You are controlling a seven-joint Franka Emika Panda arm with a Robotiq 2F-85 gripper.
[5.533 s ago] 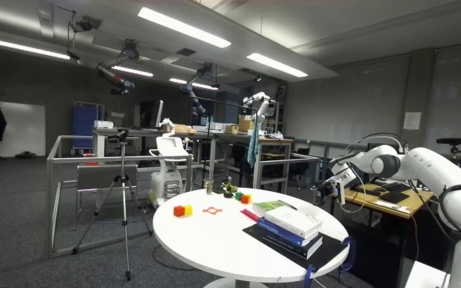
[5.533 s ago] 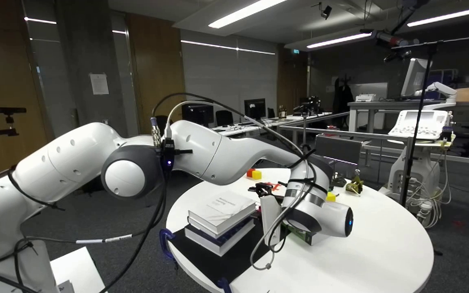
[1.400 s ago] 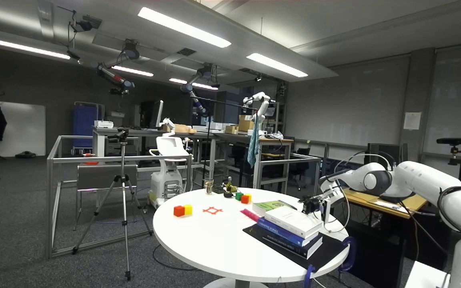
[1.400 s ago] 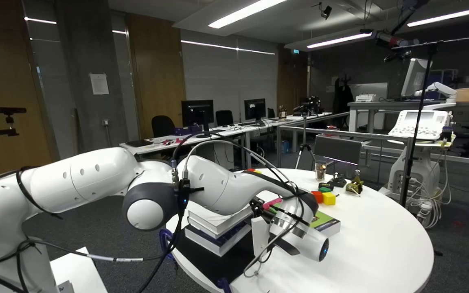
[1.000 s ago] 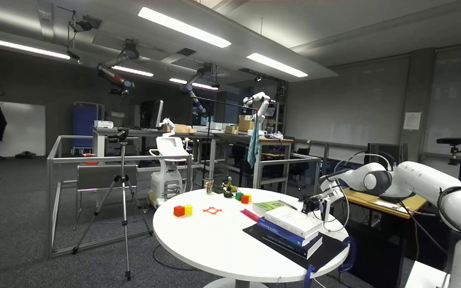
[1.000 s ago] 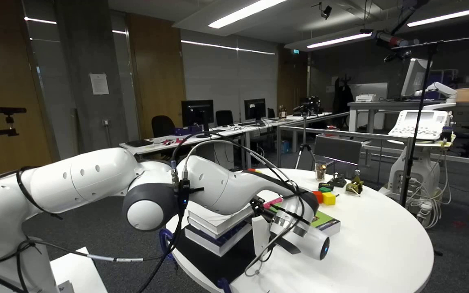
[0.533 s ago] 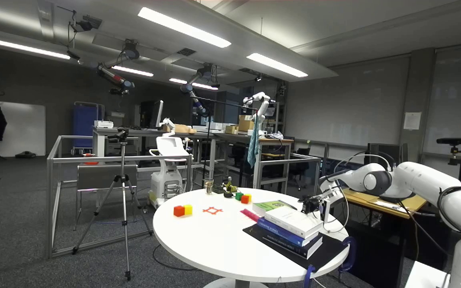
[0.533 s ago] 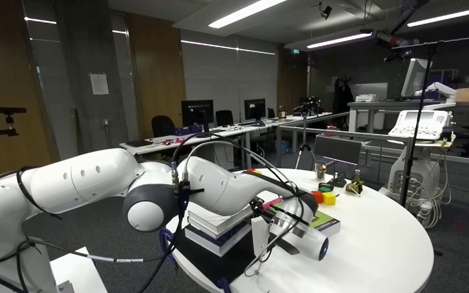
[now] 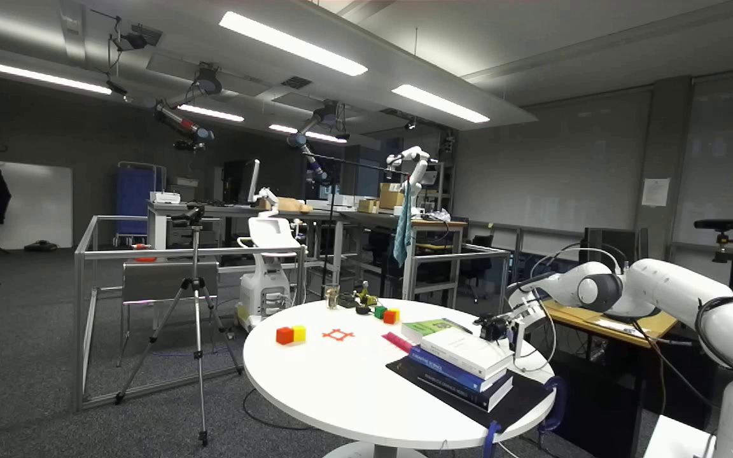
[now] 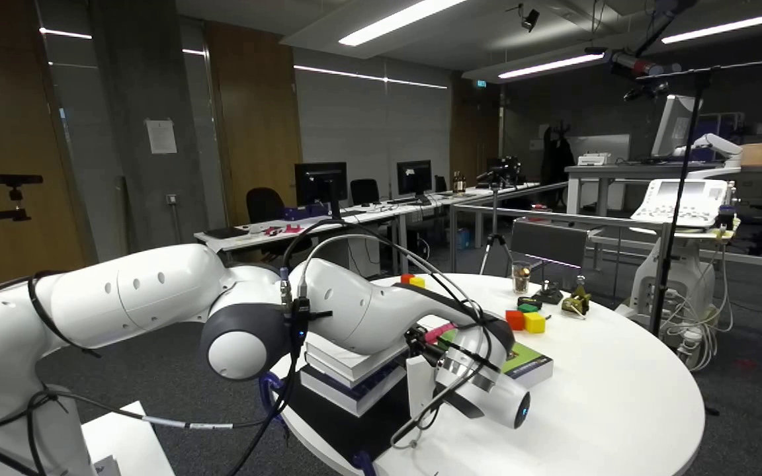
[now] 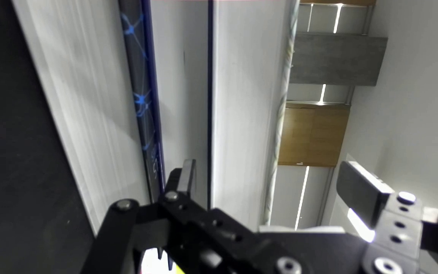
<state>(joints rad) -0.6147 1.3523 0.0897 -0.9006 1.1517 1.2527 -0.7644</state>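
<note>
A stack of thick books lies on a black mat (image 9: 522,395) on the round white table (image 9: 315,394). A white book (image 9: 462,348) is on top, a blue book (image 9: 446,370) beneath it, and a dark blue book (image 9: 468,391) at the bottom. My gripper (image 9: 490,327) stands at the side of the stack, open. In the wrist view, turned sideways, the gripper (image 11: 274,184) has one finger (image 11: 186,179) level with the blue book's page edges (image 11: 183,83). Its opposite finger (image 11: 361,194) is above the white book. Nothing is gripped; whether a finger touches the books I cannot tell.
Beside the stack lie a green book (image 10: 526,360) and a pink object (image 9: 397,341). Blue clamps (image 9: 554,404) grip the table edge. Further off are red (image 9: 284,335) and yellow (image 9: 299,333) cubes, an orange-red lattice (image 9: 338,334), more cubes, and a glass (image 9: 331,298).
Since several seconds ago the arm has come down and forward to the book stack. Over the last half second it has sunk slightly. The jaws stay open and the books have not moved.
</note>
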